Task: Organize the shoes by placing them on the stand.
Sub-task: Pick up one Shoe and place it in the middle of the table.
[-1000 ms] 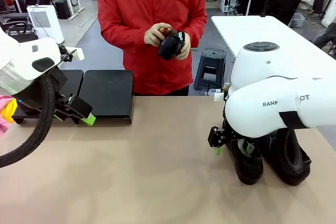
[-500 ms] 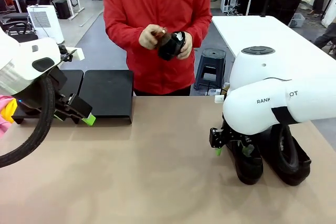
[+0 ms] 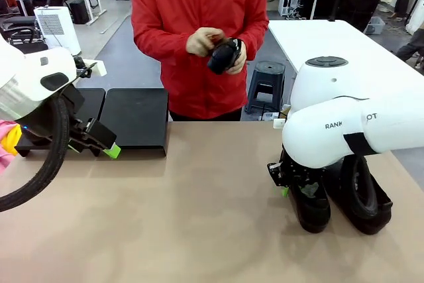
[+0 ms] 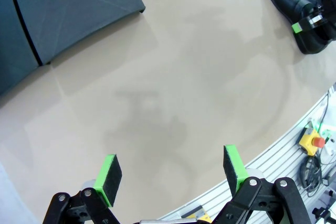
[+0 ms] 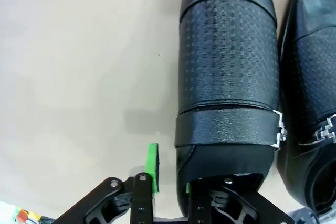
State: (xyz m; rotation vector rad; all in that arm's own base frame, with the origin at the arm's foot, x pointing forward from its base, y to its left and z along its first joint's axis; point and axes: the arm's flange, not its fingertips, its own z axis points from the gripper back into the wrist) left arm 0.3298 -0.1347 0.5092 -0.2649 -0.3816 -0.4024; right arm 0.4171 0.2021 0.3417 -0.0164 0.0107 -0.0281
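Lettering on the robot arm: one broken word

The white right arm (image 3: 358, 130) carries black capitals on its side. "RANK" reads clearly, then after a gap "OT", and the letters between cannot be made out.

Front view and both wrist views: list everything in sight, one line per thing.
Shoes on table: two, glossy black, near right, side by side.
Held shoe: one, black, in the person's hands.
Stand: two platforms, matte black, far left.
Table: one, tan.
Stool: one, dark, beyond the table.
Person: one, red top, far side.
Left gripper: one, green pads, open above the table.
Right gripper: one, black, fingers astride one shoe's heel rim.
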